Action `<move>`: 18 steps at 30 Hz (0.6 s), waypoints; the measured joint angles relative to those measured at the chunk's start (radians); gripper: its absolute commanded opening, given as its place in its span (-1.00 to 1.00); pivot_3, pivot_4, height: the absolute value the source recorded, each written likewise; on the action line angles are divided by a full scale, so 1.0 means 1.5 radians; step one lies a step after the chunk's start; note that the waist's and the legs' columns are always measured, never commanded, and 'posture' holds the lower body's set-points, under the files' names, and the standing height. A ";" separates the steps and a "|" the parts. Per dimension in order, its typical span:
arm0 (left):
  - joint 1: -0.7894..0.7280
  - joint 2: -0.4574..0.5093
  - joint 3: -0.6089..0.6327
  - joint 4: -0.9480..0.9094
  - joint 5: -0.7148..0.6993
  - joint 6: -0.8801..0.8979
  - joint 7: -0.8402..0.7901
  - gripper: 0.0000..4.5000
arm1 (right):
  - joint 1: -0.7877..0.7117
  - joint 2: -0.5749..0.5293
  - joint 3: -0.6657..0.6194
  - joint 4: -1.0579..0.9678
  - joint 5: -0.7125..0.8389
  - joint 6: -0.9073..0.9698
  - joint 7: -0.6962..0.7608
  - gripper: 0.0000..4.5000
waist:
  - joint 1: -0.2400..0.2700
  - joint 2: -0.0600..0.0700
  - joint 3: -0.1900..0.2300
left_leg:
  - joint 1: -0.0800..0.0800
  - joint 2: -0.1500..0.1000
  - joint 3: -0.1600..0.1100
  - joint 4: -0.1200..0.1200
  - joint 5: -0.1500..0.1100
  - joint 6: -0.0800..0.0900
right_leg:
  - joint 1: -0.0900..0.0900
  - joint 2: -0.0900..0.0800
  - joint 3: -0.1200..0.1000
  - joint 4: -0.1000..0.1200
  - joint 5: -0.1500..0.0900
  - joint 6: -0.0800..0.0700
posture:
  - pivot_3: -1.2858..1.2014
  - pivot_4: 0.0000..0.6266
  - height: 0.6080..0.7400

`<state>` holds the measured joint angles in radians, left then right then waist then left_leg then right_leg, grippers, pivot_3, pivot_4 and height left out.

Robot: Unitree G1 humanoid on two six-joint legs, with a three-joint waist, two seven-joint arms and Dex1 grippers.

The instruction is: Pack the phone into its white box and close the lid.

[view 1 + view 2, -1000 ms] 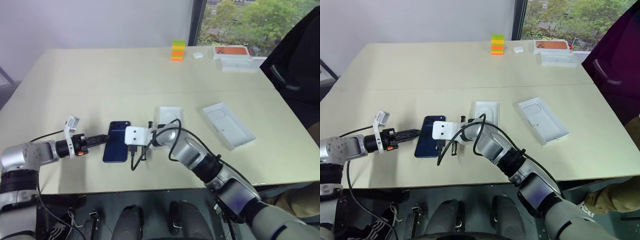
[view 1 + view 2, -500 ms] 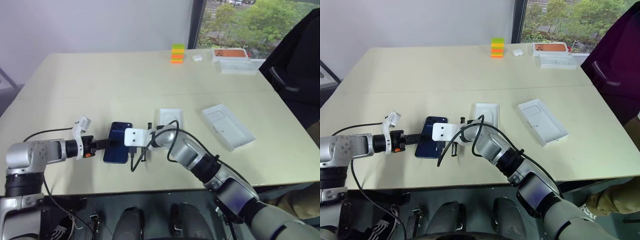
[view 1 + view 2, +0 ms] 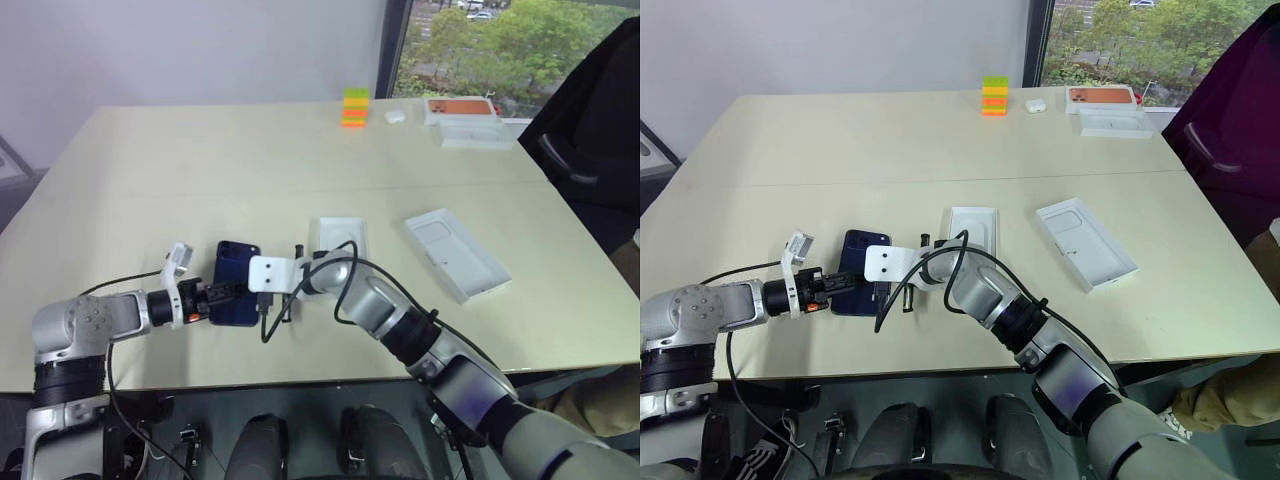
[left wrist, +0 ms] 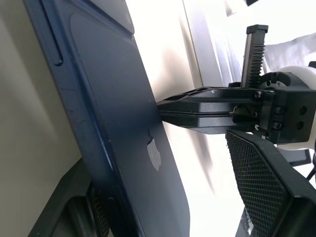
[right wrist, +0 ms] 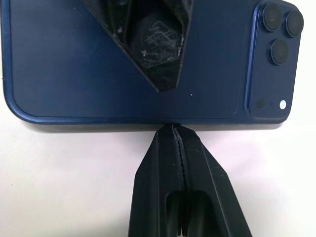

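Note:
The dark navy phone (image 3: 238, 283) lies back up on the table near the front edge, its camera cluster (image 5: 276, 34) at the far end. My left gripper (image 3: 226, 293) is open, its fingers straddling the phone's near left edge, one pad (image 4: 266, 182) above the back and the other below. My right gripper (image 5: 173, 129) is shut, its tips against the phone's right long edge. Just past my right wrist lies a shallow white tray (image 3: 338, 236), seemingly the white box. A larger white piece with a rounded recess (image 3: 457, 252) lies further right; whether it is the lid I cannot tell.
At the far edge stand a stack of orange, yellow and green blocks (image 3: 356, 104), a small white case (image 3: 395, 116), an orange-topped box (image 3: 462, 104) and another white box (image 3: 478, 131). A dark chair (image 3: 590, 130) stands to the right of the table.
My left arm has come in to the right, and its fingers now reach further over the phone's edge. The phone and the right gripper have stayed put.

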<state>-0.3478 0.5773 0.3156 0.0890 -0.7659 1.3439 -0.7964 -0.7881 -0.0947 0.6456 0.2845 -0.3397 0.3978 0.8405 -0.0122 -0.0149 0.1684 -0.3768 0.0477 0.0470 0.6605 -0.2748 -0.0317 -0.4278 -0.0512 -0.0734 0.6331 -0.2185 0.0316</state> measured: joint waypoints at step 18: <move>0.001 -0.036 0.025 0.034 -0.045 0.035 0.027 -0.81 | 0.006 -0.068 -0.006 -0.028 -0.001 -0.028 -0.002 -1.00 | 0.000 -0.001 0.001 | -0.007 0.000 -0.001 0.001 0.000 0.000 | -0.005 0.000 0.000 -0.001 0.001 0.000 | 0.03 -0.52 1.00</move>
<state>-0.3467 0.5226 0.3533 0.1399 -0.8328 1.3958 -0.7560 -0.7796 -0.1968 0.6367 0.2419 -0.3404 0.3555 0.8373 -0.0125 -0.0167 0.1697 -0.3869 0.0476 0.0462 0.6612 -0.2747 -0.0317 -0.4356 -0.0511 -0.0740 0.6320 -0.2177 0.0316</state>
